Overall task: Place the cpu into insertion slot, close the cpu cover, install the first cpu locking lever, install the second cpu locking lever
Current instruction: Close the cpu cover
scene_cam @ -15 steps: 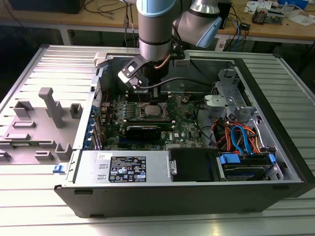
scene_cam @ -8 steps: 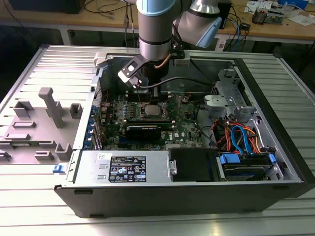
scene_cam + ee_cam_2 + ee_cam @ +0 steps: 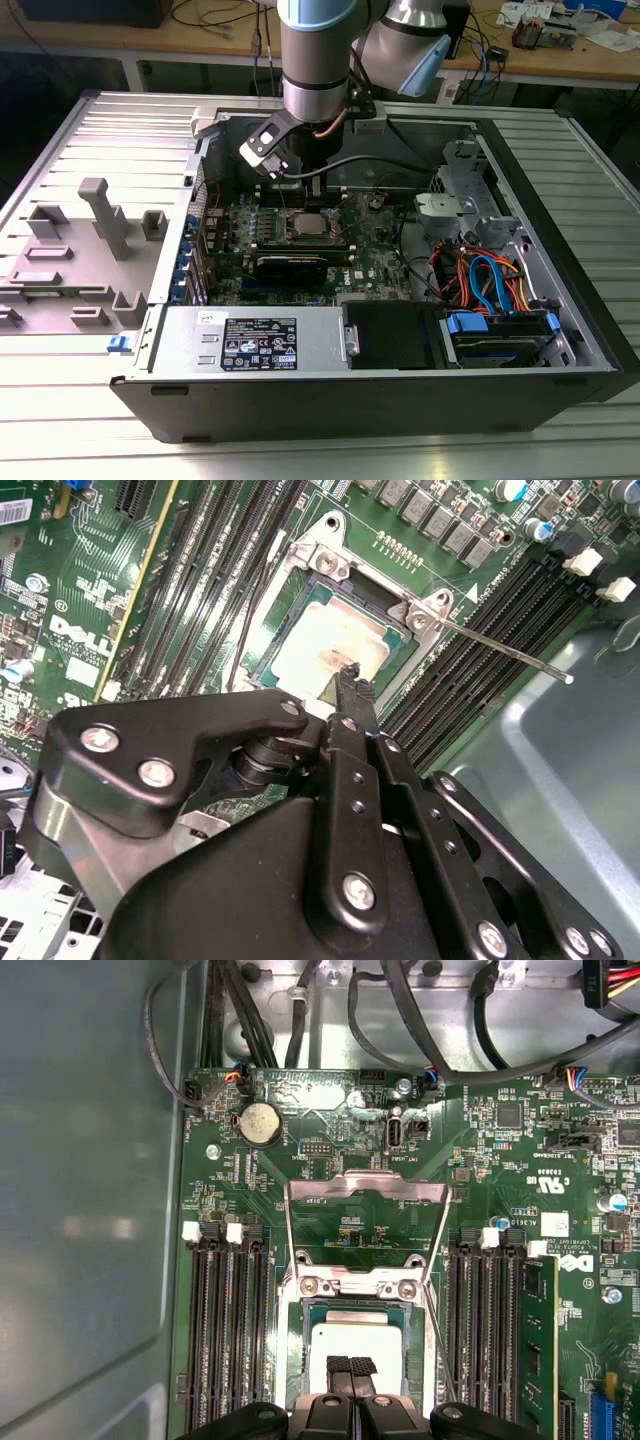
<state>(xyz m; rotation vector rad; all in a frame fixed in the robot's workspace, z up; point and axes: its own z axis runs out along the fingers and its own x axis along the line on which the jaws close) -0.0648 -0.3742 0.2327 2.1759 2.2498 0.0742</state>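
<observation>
The cpu point(image 3: 352, 1342), a silvery square chip, lies flat in its socket on the green motherboard point(image 3: 330, 1150); it also shows in the exterior view point(image 3: 310, 225) and in the second wrist view point(image 3: 325, 645). The cpu cover point(image 3: 365, 1186), a thin metal frame, stands raised open behind the socket. One locking lever point(image 3: 500, 650) sticks out unlatched as a thin rod; a second lever point(image 3: 240, 630) runs along the socket's other side. My gripper point(image 3: 351, 1368) hovers right over the chip's edge with its black fingers point(image 3: 350, 685) shut together and nothing between them. The gripper point(image 3: 303, 200) reaches down into the open computer case.
Black memory slots point(image 3: 228, 1330) flank the socket on both sides. In the exterior view, a power supply point(image 3: 255, 340) lies at the case front, and a drive bay with blue and orange cables point(image 3: 490, 285) sits at that view's right. A grey plastic fixture point(image 3: 95, 240) stands outside the case.
</observation>
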